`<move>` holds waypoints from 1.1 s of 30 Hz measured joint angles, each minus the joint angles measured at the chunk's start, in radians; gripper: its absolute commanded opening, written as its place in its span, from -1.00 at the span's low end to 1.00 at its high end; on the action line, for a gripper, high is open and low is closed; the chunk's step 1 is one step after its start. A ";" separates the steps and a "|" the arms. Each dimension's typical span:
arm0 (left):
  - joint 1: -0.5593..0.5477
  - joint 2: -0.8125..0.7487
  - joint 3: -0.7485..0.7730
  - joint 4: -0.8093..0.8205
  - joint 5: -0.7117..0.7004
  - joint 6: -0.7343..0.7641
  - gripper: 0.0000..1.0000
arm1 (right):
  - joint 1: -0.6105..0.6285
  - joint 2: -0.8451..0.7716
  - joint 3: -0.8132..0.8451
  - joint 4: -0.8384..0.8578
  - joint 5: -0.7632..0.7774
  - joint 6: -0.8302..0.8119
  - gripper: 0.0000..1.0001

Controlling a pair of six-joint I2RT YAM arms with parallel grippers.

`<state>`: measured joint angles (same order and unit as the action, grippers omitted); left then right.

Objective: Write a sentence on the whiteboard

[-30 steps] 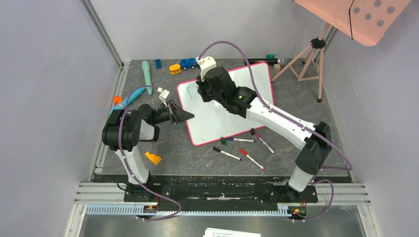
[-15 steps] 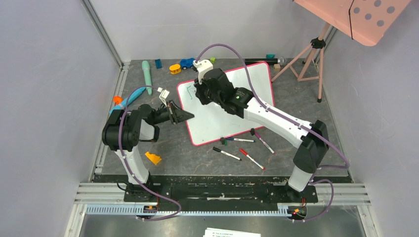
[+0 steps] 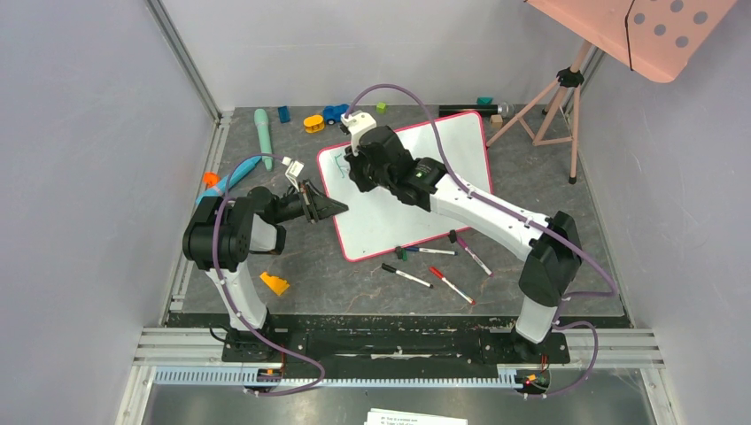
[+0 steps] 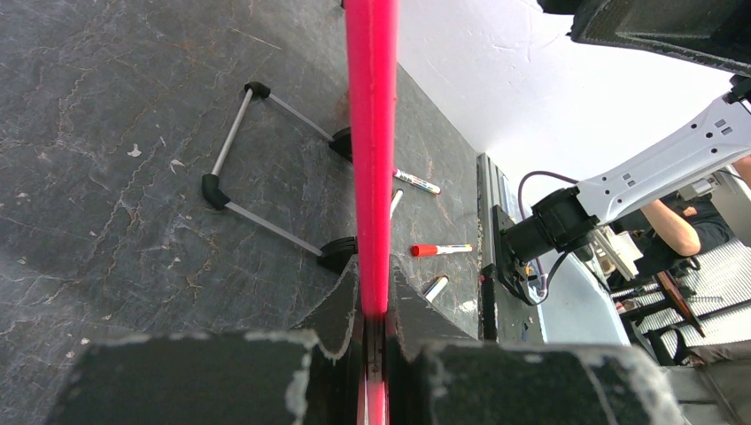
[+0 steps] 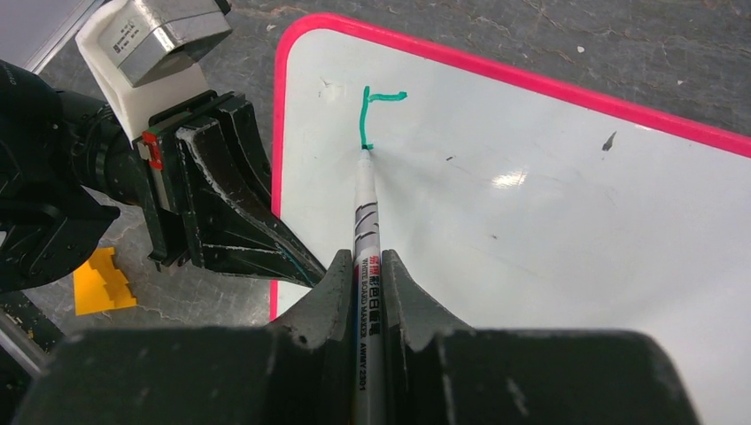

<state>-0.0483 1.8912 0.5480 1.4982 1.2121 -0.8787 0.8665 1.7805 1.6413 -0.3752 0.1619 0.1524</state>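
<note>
Marker tip on the whiteboard [image 3: 390, 221], board pinched at its edge

The board lies mid-worktop [image 3: 292, 266], long axis roughly 9-to-3, right end tipped toward 2. The left tool [image 4: 374, 301] is clamped tight on the pink rim at the board's 9 o'clock side. The right tool [image 5: 365, 266] is closed on a marker [image 5: 364, 212] pointing at 12 in its wrist view, tip touching the foot of the sentence [image 5: 367, 119]. That's just a green upright stroke with a top bar, near the board's 10 o'clock corner. The barrel reads "WHITE BOARD MARKER". Spare markers [image 3: 407, 275] lie at the board's 6.
</note>
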 measured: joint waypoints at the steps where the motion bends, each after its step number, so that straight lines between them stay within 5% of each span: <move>1: 0.000 0.000 0.000 0.000 0.000 0.000 -0.96 | 0.000 0.001 0.002 -0.001 0.000 0.000 -1.00; 33: 0.000 0.000 0.000 -0.001 -0.002 0.000 -0.96 | 0.002 0.003 0.021 -0.019 0.078 0.004 -1.00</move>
<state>-0.0483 1.8912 0.5476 1.4971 1.2098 -0.8787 0.8688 1.7840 1.6627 -0.3943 0.2398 0.1562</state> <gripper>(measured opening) 0.092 0.121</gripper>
